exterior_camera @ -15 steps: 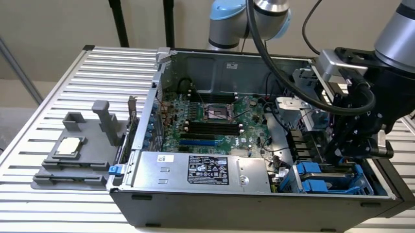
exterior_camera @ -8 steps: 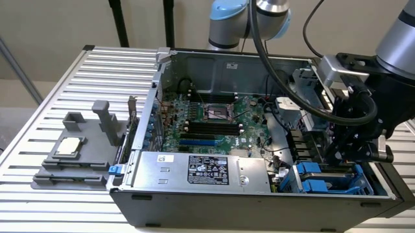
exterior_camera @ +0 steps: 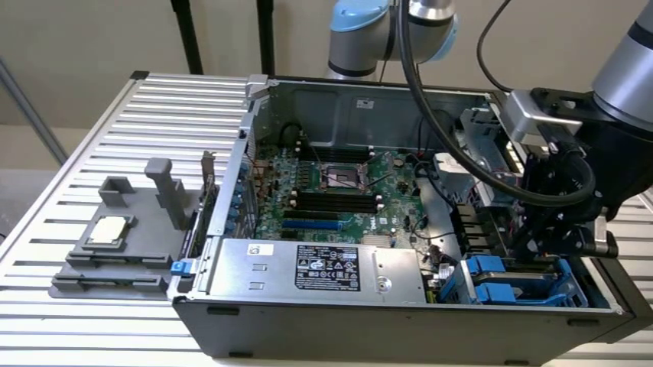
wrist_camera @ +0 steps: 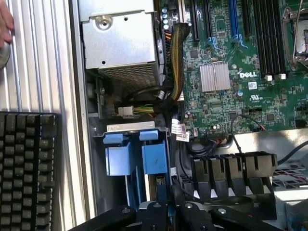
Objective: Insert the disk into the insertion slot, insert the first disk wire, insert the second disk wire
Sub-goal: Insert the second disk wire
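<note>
The insertion slot (exterior_camera: 515, 281) is the blue-railed bay in the near corner of the open computer case, on the exterior view's right. In the wrist view its blue latches and panels (wrist_camera: 137, 156) lie just ahead of my fingers. A pale grey edge (wrist_camera: 131, 127) between the rails looks like the disk sitting in the slot. My gripper (exterior_camera: 556, 243) hangs right over the bay, and its dark fingers (wrist_camera: 156, 211) are drawn together, so it is shut (wrist_camera: 168, 208). A thin dark cable with a small connector (wrist_camera: 159, 182) runs out from between the fingers. I cannot tell whether it is gripped.
The silver power-supply box (exterior_camera: 316, 267) lies beside the bay, with the green motherboard (exterior_camera: 337, 191) behind it. Black cable bundles (wrist_camera: 226, 168) crowd the slot's side. A grey fixture holding a chip (exterior_camera: 110, 231) sits outside the case. A keyboard (wrist_camera: 29, 168) and a person's hand (wrist_camera: 4, 24) are on the slatted table.
</note>
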Available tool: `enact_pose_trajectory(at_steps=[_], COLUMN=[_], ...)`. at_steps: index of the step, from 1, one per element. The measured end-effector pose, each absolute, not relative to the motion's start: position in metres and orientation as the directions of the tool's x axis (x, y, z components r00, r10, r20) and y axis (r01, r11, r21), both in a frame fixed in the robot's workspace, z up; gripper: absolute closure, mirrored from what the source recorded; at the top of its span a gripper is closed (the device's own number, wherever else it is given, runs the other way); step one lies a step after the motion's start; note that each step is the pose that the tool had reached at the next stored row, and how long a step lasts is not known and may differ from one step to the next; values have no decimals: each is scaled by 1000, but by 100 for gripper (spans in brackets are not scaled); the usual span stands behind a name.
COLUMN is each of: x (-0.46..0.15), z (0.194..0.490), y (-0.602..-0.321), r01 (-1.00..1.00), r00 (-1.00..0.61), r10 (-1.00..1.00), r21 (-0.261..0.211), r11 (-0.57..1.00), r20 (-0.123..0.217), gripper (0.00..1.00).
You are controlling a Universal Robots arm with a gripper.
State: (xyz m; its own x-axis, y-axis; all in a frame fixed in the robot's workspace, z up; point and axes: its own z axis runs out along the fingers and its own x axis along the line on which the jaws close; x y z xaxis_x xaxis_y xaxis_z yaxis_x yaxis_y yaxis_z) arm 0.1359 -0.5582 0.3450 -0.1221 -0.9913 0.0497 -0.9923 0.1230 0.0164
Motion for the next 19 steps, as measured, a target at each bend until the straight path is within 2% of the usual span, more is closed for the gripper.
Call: enact_pose_trajectory(at_steps=[19], x=[136], z=[340], y=[-565], r01=[-996], r00=[-85], r10=[-995], r21=[17], r11=[86], r20=[45], gripper=[84])
